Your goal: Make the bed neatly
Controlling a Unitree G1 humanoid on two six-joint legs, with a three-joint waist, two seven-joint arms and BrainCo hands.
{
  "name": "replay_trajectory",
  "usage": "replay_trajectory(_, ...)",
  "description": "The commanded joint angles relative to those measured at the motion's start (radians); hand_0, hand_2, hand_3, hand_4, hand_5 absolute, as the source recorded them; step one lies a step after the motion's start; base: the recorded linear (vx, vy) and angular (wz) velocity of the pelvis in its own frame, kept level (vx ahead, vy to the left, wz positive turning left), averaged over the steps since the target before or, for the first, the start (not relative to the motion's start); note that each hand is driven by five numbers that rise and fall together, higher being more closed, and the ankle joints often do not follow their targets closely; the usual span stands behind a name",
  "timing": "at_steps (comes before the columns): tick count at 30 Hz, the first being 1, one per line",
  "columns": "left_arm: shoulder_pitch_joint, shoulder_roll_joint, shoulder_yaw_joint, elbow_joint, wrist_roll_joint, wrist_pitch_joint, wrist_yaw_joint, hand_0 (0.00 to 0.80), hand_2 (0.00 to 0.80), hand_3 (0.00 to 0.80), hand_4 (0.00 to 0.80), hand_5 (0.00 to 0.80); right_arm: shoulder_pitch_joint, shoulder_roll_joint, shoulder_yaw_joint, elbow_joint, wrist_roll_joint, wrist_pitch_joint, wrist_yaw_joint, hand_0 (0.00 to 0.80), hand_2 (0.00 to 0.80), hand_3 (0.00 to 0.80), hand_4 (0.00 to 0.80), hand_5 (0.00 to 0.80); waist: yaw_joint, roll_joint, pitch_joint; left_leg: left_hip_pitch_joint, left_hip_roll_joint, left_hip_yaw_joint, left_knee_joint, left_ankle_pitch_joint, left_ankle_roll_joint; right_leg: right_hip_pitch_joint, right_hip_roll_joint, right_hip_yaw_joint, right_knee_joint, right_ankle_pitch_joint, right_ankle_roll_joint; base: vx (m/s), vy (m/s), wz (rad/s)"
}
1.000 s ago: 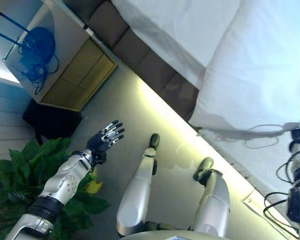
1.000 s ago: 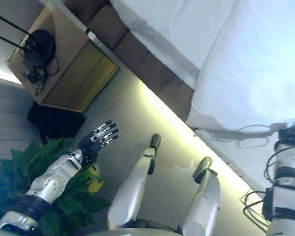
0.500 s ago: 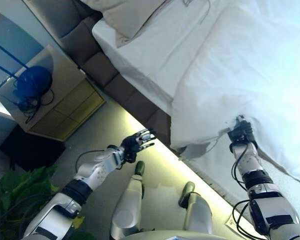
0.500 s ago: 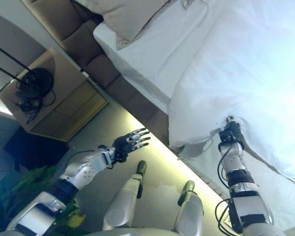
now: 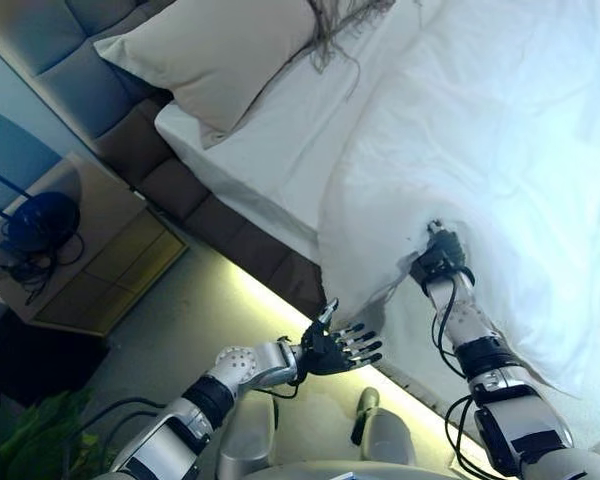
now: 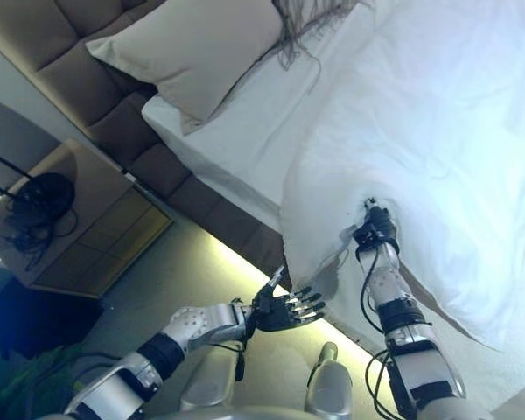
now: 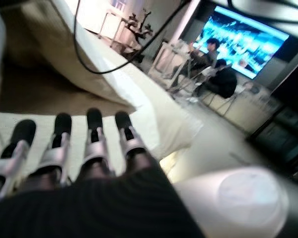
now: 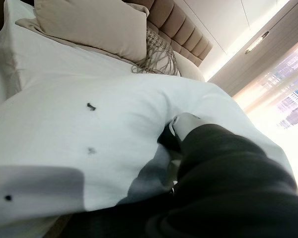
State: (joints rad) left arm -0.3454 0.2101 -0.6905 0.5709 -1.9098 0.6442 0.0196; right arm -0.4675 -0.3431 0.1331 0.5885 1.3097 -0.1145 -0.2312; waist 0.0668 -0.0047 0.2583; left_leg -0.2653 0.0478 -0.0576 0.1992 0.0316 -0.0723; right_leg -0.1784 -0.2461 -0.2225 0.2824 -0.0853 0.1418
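Bedroom floor beside a bed point(image 5: 280, 215) with padded headboard; pillow point(image 5: 215, 65) at its head. White duvet point(image 5: 500, 120), soft, light and billowy, covers most of the mattress, its edge hanging over the near side. Right hand point(image 5: 438, 257) is buried in a fold, closed on the duvet. Left hand point(image 5: 338, 347), fingers spread, holds nothing below the overhang. Best hold: duvet edge or corner, bunched

We are looking down at a padded brown headboard point(image 5: 90, 40) running along the bed's head, a wooden nightstand point(image 5: 90, 265) standing beside it, and a strip of warm light point(image 5: 270, 305) glowing across the grey floor point(image 5: 170, 340).
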Motion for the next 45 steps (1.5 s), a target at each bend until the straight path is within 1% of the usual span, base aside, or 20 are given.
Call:
replay_trajectory(1,-0.006,-0.073,-0.047,0.03,-0.062,0.028,-0.009,0.0,0.0,0.0,0.0,0.0,-0.047,0.01,0.006,-0.153,0.024,-0.067,0.012,0.8,0.8,0.8,0.8,0.8,0.002,-0.057,-0.043,0.016,0.073,-0.006,0.101,-0.103,0.006,-0.025,-0.07,0.062,-0.118,0.207,0.073,-0.083,-0.139,0.01)
replay_trajectory(3,-0.033,-0.102,-0.054,0.043,-0.062,0.02,-0.02,0.0,0.0,0.0,0.0,0.0,-0.055,0.022,0.014,-0.18,0.012,-0.071,0.007,0.8,0.8,0.8,0.8,0.8,-0.006,-0.067,-0.03,-0.008,0.076,-0.009,0.118,-0.102,0.005,-0.042,-0.07,0.058,-0.107,0.208,0.072,-0.113,-0.1,0.01)
replay_trajectory(7,-0.074,-0.149,-0.08,0.032,-0.062,-0.02,-0.031,0.0,0.0,0.0,0.0,0.0,-0.079,0.044,0.042,-0.199,-0.009,-0.073,0.0,0.8,0.8,0.8,0.8,0.8,-0.022,-0.072,-0.011,-0.034,0.084,-0.009,0.136,-0.098,-0.002,-0.066,-0.064,0.068,-0.106,0.22,0.071,-0.094,-0.048,-0.01)
replay_trajectory(9,-0.08,-0.17,-0.098,0.028,-0.062,-0.036,-0.007,0.0,0.0,0.0,0.0,0.0,-0.095,0.051,0.054,-0.202,-0.01,-0.064,0.001,0.8,0.8,0.8,0.8,0.8,-0.029,-0.07,-0.004,-0.039,0.09,-0.005,0.14,-0.097,-0.006,-0.072,-0.059,0.074,-0.104,0.221,0.07,-0.05,0.003,-0.05)
replay_trajectory(11,-0.077,-0.187,-0.111,0.045,-0.062,-0.051,0.018,0.0,0.0,0.0,0.0,0.0,-0.105,0.052,0.059,-0.22,-0.018,-0.047,-0.013,0.8,0.8,0.8,0.8,0.8,-0.035,-0.071,-0.006,-0.045,0.086,-0.005,0.133,-0.086,-0.006,-0.085,-0.063,0.078,-0.1,0.225,0.07,-0.014,0.024,-0.1)
replay_trajectory(13,-0.075,-0.205,-0.117,0.067,-0.062,-0.063,0.04,0.0,0.0,0.0,0.0,0.0,-0.113,0.054,0.062,-0.26,-0.046,-0.027,-0.051,0.8,0.8,0.8,0.8,0.8,-0.038,-0.069,-0.004,-0.042,0.087,-0.002,0.129,-0.085,-0.006,-0.092,-0.063,0.083,-0.091,0.219,0.068,0.019,0.022,-0.07)
replay_trajectory(16,-0.079,-0.22,-0.118,0.086,-0.062,-0.093,0.049,0.0,0.0,0.0,0.0,0.0,-0.115,0.061,0.073,-0.306,-0.072,-0.021,-0.077,0.8,0.8,0.8,0.8,0.8,-0.044,-0.069,-0.004,-0.044,0.085,0.0,0.123,-0.079,-0.007,-0.1,-0.065,0.088,-0.09,0.219,0.067,0.004,0.006,-0.01)
replay_trajectory(19,-0.103,-0.253,-0.103,0.106,-0.062,-0.124,0.023,0.0,0.0,0.0,0.0,0.0,-0.126,0.084,0.094,-0.353,-0.09,-0.018,-0.118,0.8,0.8,0.8,0.8,0.8,-0.052,-0.068,-0.008,-0.045,0.085,0.006,0.121,-0.075,-0.008,-0.105,-0.067,0.095,-0.088,0.219,0.067,0.0,0.0,0.0)
replay_trajectory(23,-0.13,-0.292,-0.1,0.103,-0.062,-0.156,0.017,0.0,0.0,0.0,0.0,0.0,-0.13,0.111,0.122,-0.36,-0.106,-0.022,-0.13,0.8,0.8,0.8,0.8,0.8,-0.062,-0.064,-0.02,-0.04,0.086,0.015,0.118,-0.071,-0.009,-0.106,-0.067,0.103,-0.084,0.216,0.067,0.034,0.039,-0.09)
replay_trajectory(25,-0.144,-0.322,-0.093,0.11,-0.062,-0.203,0.047,0.0,0.0,0.0,0.0,0.0,-0.127,0.12,0.132,-0.372,-0.125,-0.009,-0.128,0.8,0.8,0.8,0.8,0.8,-0.072,-0.06,-0.027,-0.028,0.084,0.022,0.102,-0.063,-0.009,-0.105,-0.066,0.112,-0.079,0.212,0.065,0.064,0.06,-0.15)
replay_trajectory(27,-0.161,-0.338,-0.076,0.12,-0.062,-0.24,0.069,0.0,0.0,0.0,0.0,0.0,-0.125,0.125,0.136,-0.392,-0.141,0.008,-0.136,0.8,0.8,0.8,0.8,0.8,-0.08,-0.058,-0.034,-0.019,0.081,0.027,0.085,-0.053,-0.008,-0.107,-0.067,0.119,-0.076,0.21,0.064,0.049,0.059,-0.09)
replay_trajectory(28,-0.166,-0.34,-0.071,0.122,-0.062,-0.245,0.073,0.0,0.0,0.0,0.0,0.0,-0.125,0.126,0.137,-0.396,-0.143,0.012,-0.137,0.8,0.8,0.8,0.8,0.8,-0.081,-0.057,-0.035,-0.017,0.081,0.028,0.081,-0.051,-0.008,-0.108,-0.067,0.12,-0.076,0.209,0.064,0.032,0.07,-0.08)
replay_trajectory(31,-0.213,-0.364,-0.028,0.156,-0.062,-0.299,0.091,0.0,0.0,0.0,0.0,0.0,-0.134,0.136,0.152,-0.426,-0.174,0.039,-0.149,0.8,0.8,0.8,0.8,0.8,-0.095,-0.048,-0.04,-0.01,0.079,0.044,0.051,-0.031,-0.006,-0.121,-0.068,0.134,-0.069,0.207,0.061,0.008,0.088,-0.13)
replay_trajectory(34,-0.251,-0.37,0.021,0.186,-0.062,-0.345,0.092,0.0,0.0,0.0,0.0,0.0,-0.151,0.136,0.173,-0.449,-0.185,0.065,-0.153,0.8,0.8,0.8,0.8,0.8,-0.114,-0.038,-0.045,-0.004,0.084,0.063,0.032,-0.015,-0.008,-0.133,-0.062,0.149,-0.063,0.205,0.058,-0.003,0.096,-0.11)
replay_trajectory(35,-0.261,-0.369,0.043,0.198,-0.062,-0.365,0.087,0.0,0.0,0.0,0.0,0.0,-0.155,0.136,0.183,-0.455,-0.181,0.072,-0.15,0.8,0.8,0.8,0.8,0.8,-0.122,-0.034,-0.047,-0.003,0.087,0.069,0.03,-0.011,-0.01,-0.136,-0.06,0.154,-0.061,0.204,0.056,0.018,0.088,-0.16)
replay_trajectory(39,-0.29,-0.353,0.096,0.221,-0.062,-0.382,0.084,0.0,0.0,0.0,0.0,0.0,-0.161,0.133,0.202,-0.471,-0.167,0.095,-0.145,0.8,0.8,0.8,0.8,0.8,-0.145,-0.019,-0.057,0.011,0.096,0.088,0.017,0.0,-0.016,-0.138,-0.054,0.169,-0.058,0.2,0.053,0.046,0.091,-0.18)
replay_trajectory(42,-0.31,-0.339,0.131,0.239,-0.062,-0.414,0.084,0.0,0.0,0.0,0.0,0.0,-0.168,0.124,0.218,-0.485,-0.167,0.12,-0.142,0.8,0.8,0.8,0.8,0.8,-0.161,-0.007,-0.068,0.028,0.104,0.107,-0.008,0.013,-0.022,-0.133,-0.05,0.177,-0.063,0.198,0.051,0.055,0.091,-0.15)
replay_trajectory(45,-0.331,-0.323,0.172,0.268,-0.062,-0.468,0.081,0.0,0.0,0.0,0.0,0.0,-0.18,0.113,0.227,-0.487,-0.169,0.134,-0.136,0.8,0.8,0.8,0.8,0.8,-0.174,0.001,-0.075,0.036,0.109,0.126,-0.022,0.022,-0.026,-0.136,-0.047,0.183,-0.066,0.197,0.05,0.022,0.087,-0.14)
